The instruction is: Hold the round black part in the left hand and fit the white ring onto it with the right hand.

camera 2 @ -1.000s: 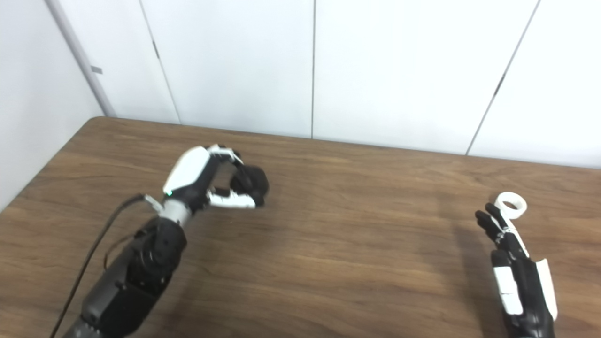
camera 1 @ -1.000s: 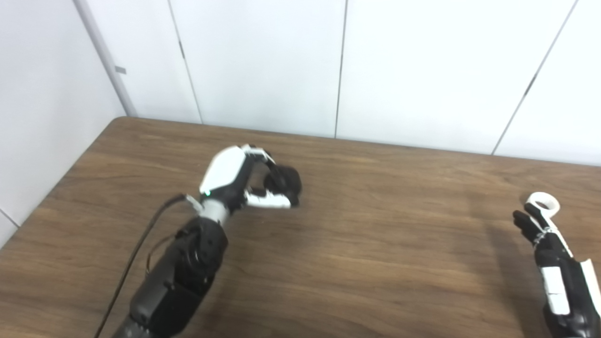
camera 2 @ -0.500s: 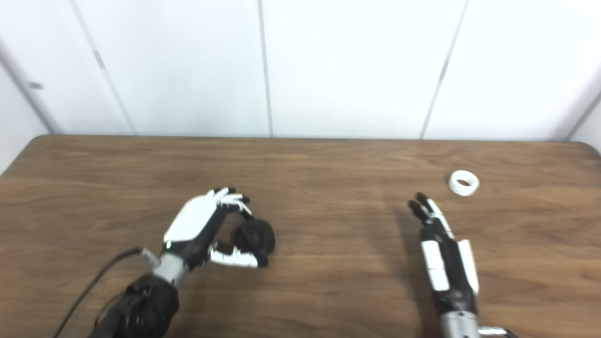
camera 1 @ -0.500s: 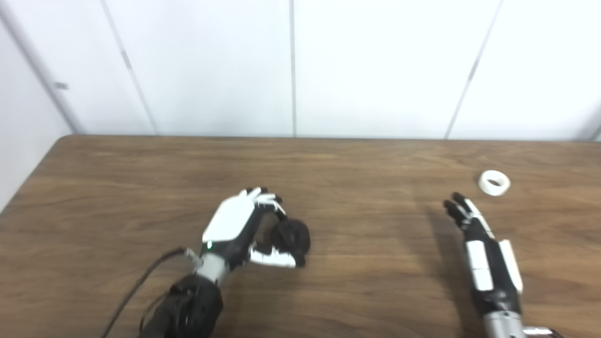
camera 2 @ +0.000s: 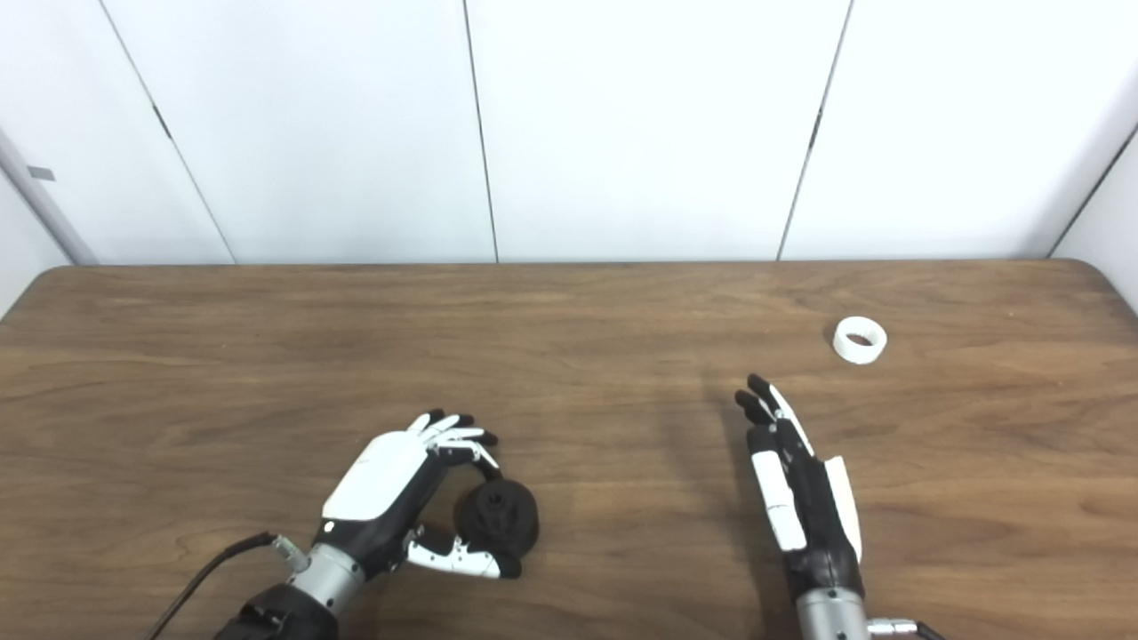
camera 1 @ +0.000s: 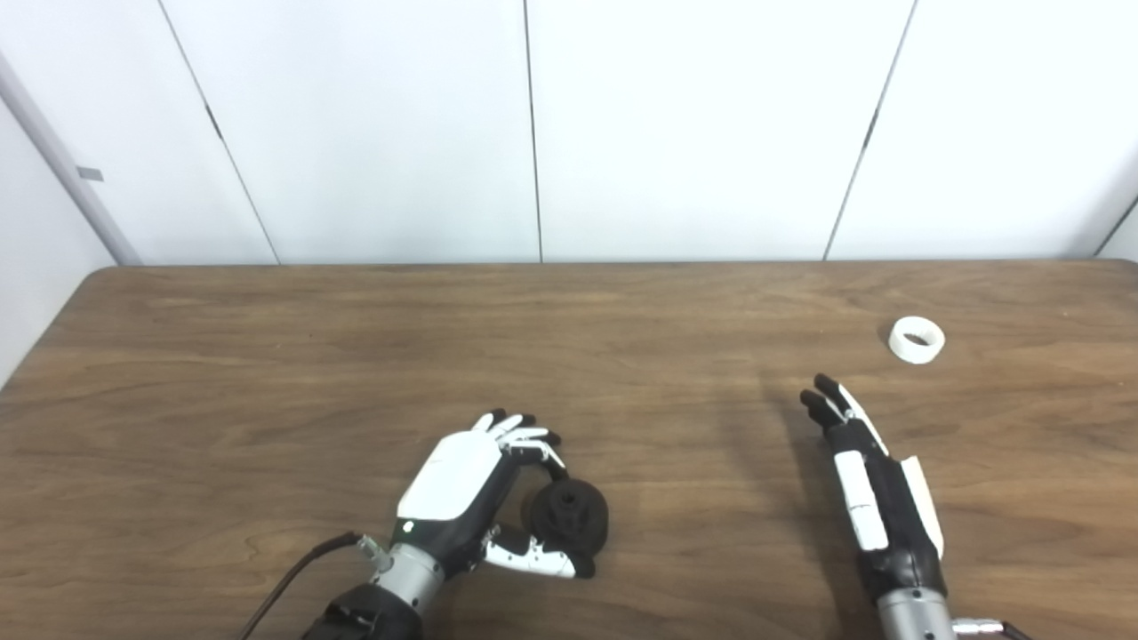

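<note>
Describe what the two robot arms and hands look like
The left robot hand has a glossy white back, black fingers with white segments, a small green light, a silver wrist and a black cable trailing off. The right robot hand is black with white panels and a silver wrist.

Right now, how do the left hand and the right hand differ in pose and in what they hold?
The left hand is curled, shut on the round black part; the right hand is stretched out flat and holds nothing. The left hand touches its part; the right hand is apart from the white ring, which lies farther back. Both are over the wooden table.
</note>
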